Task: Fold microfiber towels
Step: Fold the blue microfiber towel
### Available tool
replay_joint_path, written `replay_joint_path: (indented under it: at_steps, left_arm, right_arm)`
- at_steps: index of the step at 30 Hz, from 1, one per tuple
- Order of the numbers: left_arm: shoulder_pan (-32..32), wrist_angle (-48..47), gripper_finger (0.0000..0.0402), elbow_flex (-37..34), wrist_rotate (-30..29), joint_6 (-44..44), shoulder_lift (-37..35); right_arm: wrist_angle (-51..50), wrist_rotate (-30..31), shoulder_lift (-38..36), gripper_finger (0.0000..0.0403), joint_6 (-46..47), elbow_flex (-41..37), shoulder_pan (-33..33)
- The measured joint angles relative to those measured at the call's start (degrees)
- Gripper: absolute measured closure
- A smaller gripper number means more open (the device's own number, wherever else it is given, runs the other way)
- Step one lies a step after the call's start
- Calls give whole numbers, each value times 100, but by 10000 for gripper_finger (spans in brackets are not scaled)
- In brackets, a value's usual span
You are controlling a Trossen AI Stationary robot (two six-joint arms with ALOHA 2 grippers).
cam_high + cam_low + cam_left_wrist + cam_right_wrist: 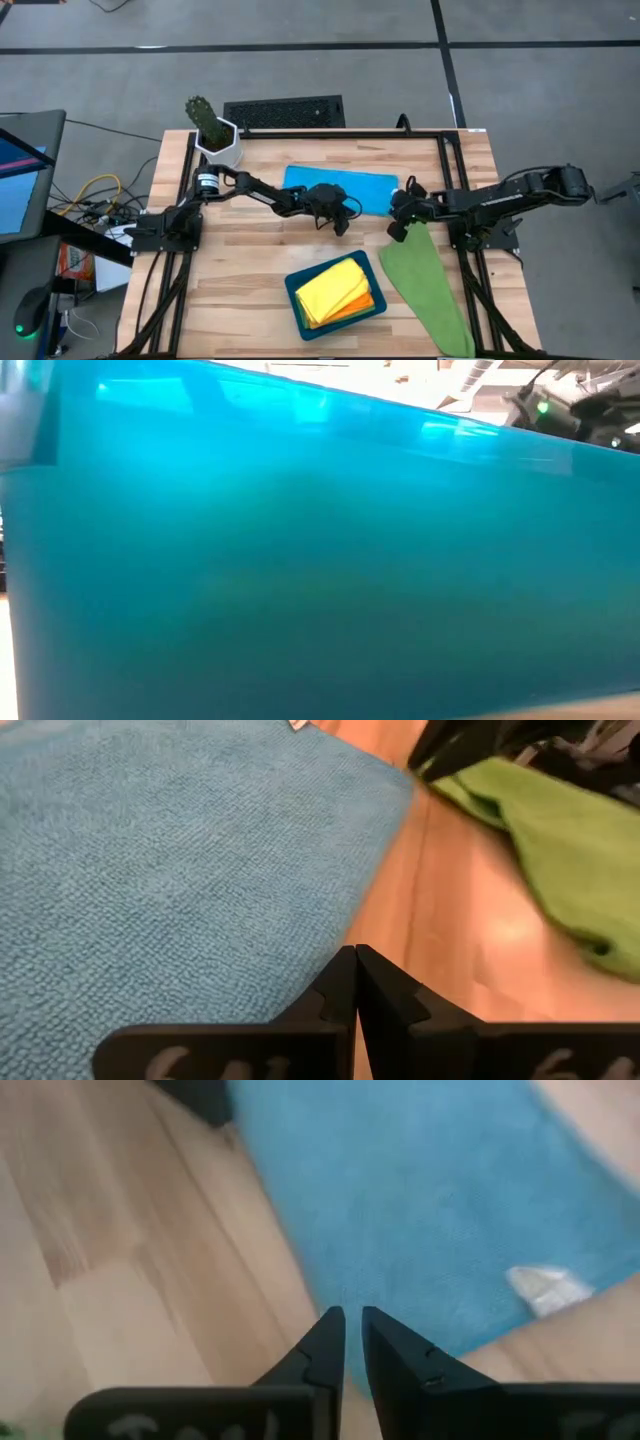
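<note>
- The fingers of the left gripper (356,982) are pressed together with nothing between them, at the near long edge of the flat sky-blue microfiber towel (340,186), toward its right end.
- The fingers of the right gripper (352,1342) stand a slit apart and look empty, poised at the blue towel's right-hand short edge; I cannot see any cloth pinched there.
- The blue towel lies spread as a long rectangle on the pale wooden slatted tabletop (255,260), at its far middle.
- To fold it well, I judge both grippers should take corners of the same edge, lift just enough to clear the wood, and carry it over evenly so the edges line up.
- Its looped nap looks grippy and soft, so a shallow pinch may slip.
- A limp green microfiber towel (430,290) trails from just beside the blue towel's right end toward the tabletop's near edge, bunched in a long tapered shape.
- Nearer than the blue towel, a rigid dark teal rectangular tray (296,295) holds a folded yellow towel (330,288) over an orange towel (366,302).
</note>
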Motion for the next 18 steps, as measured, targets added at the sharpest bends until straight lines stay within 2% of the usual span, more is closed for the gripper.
replay_joint_path:
  at_steps: [2, 4, 8, 12, 18]
  left_arm:
    - [12, -106, 401, -30, 185, -192, -174]
    - [-20, -243, 401, -53, 70, -145, -395]
    - [-108, -222, 401, 0, -1155, 275, -744]
    - [-126, -365, 401, -41, -1305, 486, -510]
    - [-258, -393, 402, 24, -1173, 531, -144]
  right_arm:
    - [-66, 151, -221, 340, -49, 26, 0]
    - [-60, 283, -373, 340, -66, 25, 0]
    - [-77, 376, -398, 340, -194, 23, 0]
    - [-59, 396, -319, 340, -207, 23, 0]
    - [-92, 403, -325, 340, -203, 23, 0]
